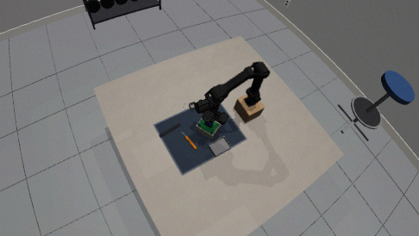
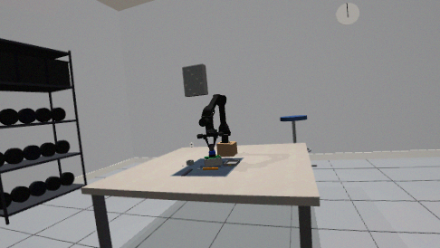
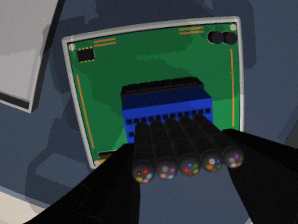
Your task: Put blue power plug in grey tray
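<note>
Surface: the pale table (image 1: 142,99) (image 2: 272,181) carries the whole job; all the work lies well inside its edges.
Arm: the black arm (image 1: 236,81) (image 2: 222,113) reaches over the board from above; small wrist moves should serve better here than big sweeps.
Mat: the dark blue mat (image 1: 172,148) (image 2: 226,171) (image 3: 30,145) lies under board and tray, so the carry is short.
Circuit board: the green board (image 1: 214,126) (image 2: 218,157) (image 3: 155,60) sits in its pale frame; watch that it does not lift or skid with the pull.
Hand: the hand (image 1: 209,123) (image 2: 212,151) (image 3: 178,147) is pinching the blue plug, a finger at each side; keep that grip square and low on the housing.
Tray: the grey tray (image 1: 220,146) (image 2: 233,162) (image 3: 20,45) stands just beside the board; clear its rim before lowering, then spread the fingers and rise straight away.
Socket: the black socket (image 3: 162,86) lies against the plug's far side; how deep the plug still sits I cannot tell.
Plug: the blue plug (image 1: 209,124) (image 2: 212,153) (image 3: 167,105) is at the socket, not in the tray. The step looks like working it loose: rock it gently side to side, lift only as it gives, and regrip if the fingers creep up.
Cables: the black cable stubs (image 3: 172,145) stick out between the fingers; pinch the housing, never these.
</note>
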Tool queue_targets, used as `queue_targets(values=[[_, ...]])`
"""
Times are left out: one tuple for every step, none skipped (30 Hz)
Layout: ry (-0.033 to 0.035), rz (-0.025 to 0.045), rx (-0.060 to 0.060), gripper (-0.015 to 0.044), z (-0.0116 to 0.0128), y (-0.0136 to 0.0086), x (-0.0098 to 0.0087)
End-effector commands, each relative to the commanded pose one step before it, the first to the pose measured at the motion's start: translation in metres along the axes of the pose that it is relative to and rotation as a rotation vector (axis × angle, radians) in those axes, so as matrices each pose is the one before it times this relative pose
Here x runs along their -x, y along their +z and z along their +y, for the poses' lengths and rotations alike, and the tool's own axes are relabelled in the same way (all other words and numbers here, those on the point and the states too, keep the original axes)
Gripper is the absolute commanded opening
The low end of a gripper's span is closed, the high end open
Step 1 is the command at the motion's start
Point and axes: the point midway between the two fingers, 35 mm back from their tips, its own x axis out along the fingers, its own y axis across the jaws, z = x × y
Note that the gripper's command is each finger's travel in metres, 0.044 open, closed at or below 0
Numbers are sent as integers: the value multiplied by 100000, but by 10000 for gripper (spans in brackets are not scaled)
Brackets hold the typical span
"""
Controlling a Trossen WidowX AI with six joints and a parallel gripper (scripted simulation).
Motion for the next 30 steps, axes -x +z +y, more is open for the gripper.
queue_targets(values=[[-74,-424,-31,210,82,215,-307],[0,0,0,236,0,0,0],[0,0,0,250,0,0,0],[0,0,0,250,0,0,0],[0,0,0,250,0,0,0],[0,0,0,250,0,0,0],[0,0,0,250,0,0,0],[1,0,0,250,0,-1,-167],[1,0,0,250,0,0,-167],[1,0,0,250,0,0,-167],[1,0,0,250,0,-1,-167],[1,0,0,250,0,-1,-167],[1,0,0,250,0,-1,-167],[1,0,0,250,0,-1,-167],[1,0,0,250,0,-1,-167],[1,0,0,250,0,-1,-167],[0,0,0,250,0,0,-56],[0,0,0,250,0,0,0],[0,0,0,250,0,0,0],[0,0,0,250,0,0,0],[0,0,0,223,0,0,0],[0,0,0,197,0,0,0],[0,0,0,171,0,0,0],[0,0,0,145,0,0,0],[0,0,0,118,0,0,0],[0,0,0,92,0,0,0],[0,0,0,66,0,0,0],[0,0,0,40,0,0,0],[0,0,0,13,0,0,0],[0,0,0,0,0,0,0]])
